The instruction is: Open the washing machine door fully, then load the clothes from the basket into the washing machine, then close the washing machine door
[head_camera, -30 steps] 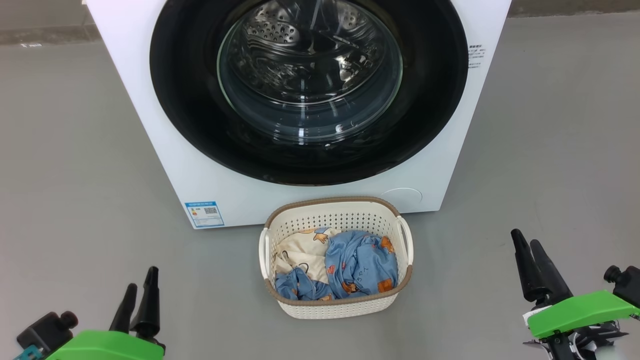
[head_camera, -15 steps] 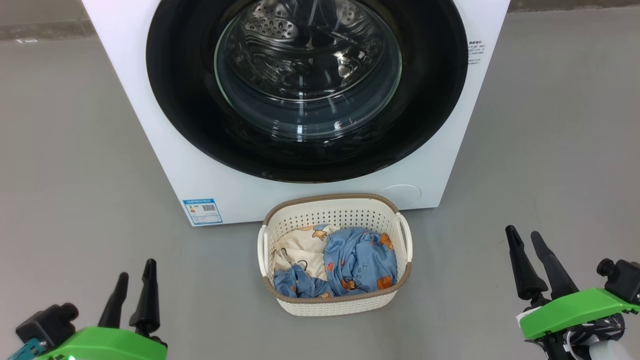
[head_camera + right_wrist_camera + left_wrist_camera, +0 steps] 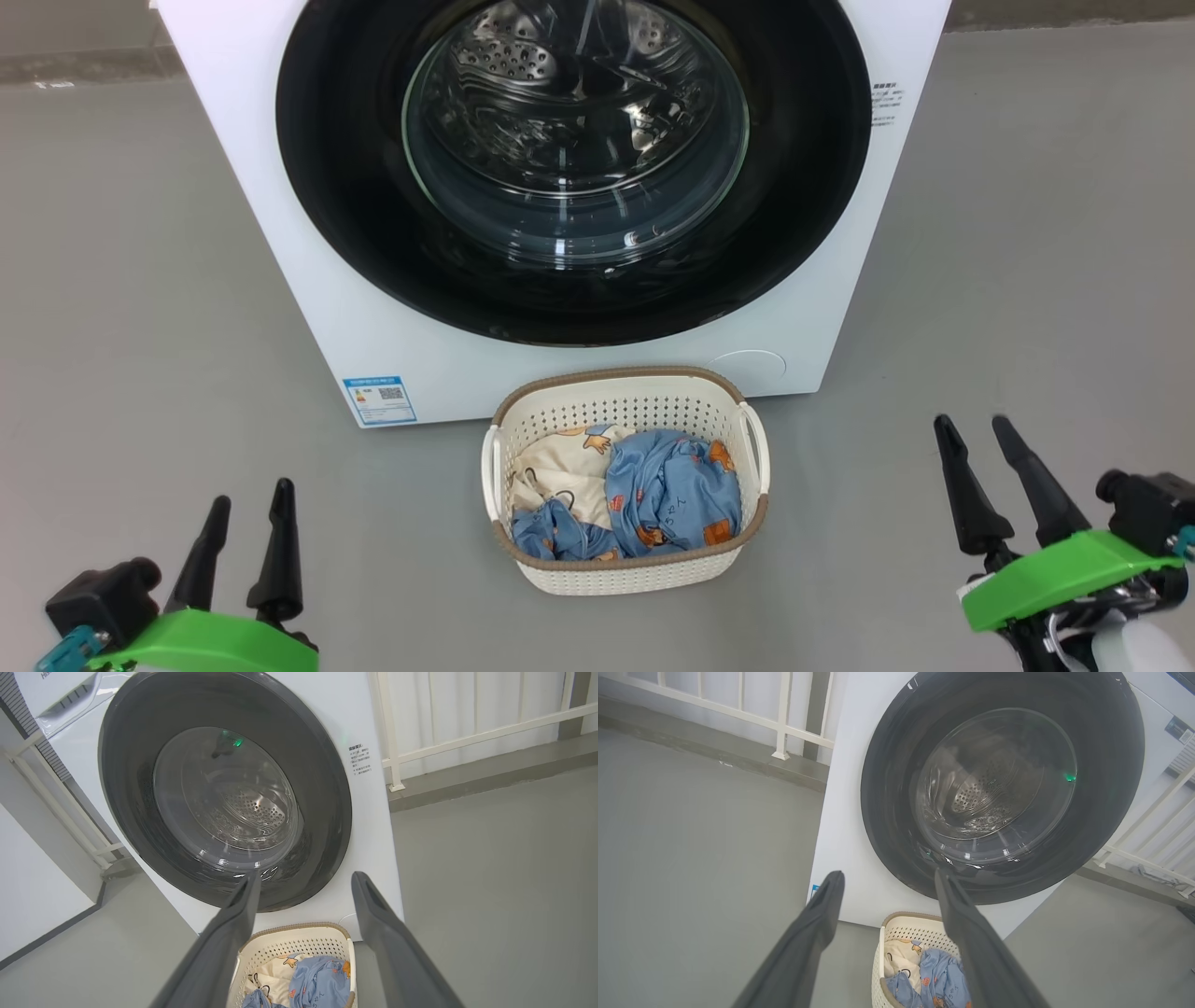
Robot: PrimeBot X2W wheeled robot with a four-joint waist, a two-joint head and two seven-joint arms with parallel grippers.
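The big white washing machine (image 3: 822,308) is set on the grey floor (image 3: 140,327). Its round black door (image 3: 345,187) is shut flat against the front. The shiny drum (image 3: 523,65), dotted with small holes, is seen through the clear glass bowl (image 3: 574,196) in the middle of the door. A blue sticker (image 3: 379,399) is stuck low on the front, at the robot's left.

The basket (image 3: 621,406) is placed on the floor just in front of the machine, below the door. The clothes (image 3: 672,495) are piled inside it. Blue cloth with orange bears is heaped at the right and front, and a cream piece (image 3: 560,471) is tucked in at the back left.

The left pincer (image 3: 250,495) is held high over the floor at the robot's left, well apart from the basket. Its two dark fingers (image 3: 278,541) are spread wide, and nothing is held between them. The right pincer (image 3: 975,427) is held on the other side, also well apart from the basket. It is opened wide too, and nothing is gripped by it.

In the left wrist view, a white railing (image 3: 782,718) is seen behind the machine.
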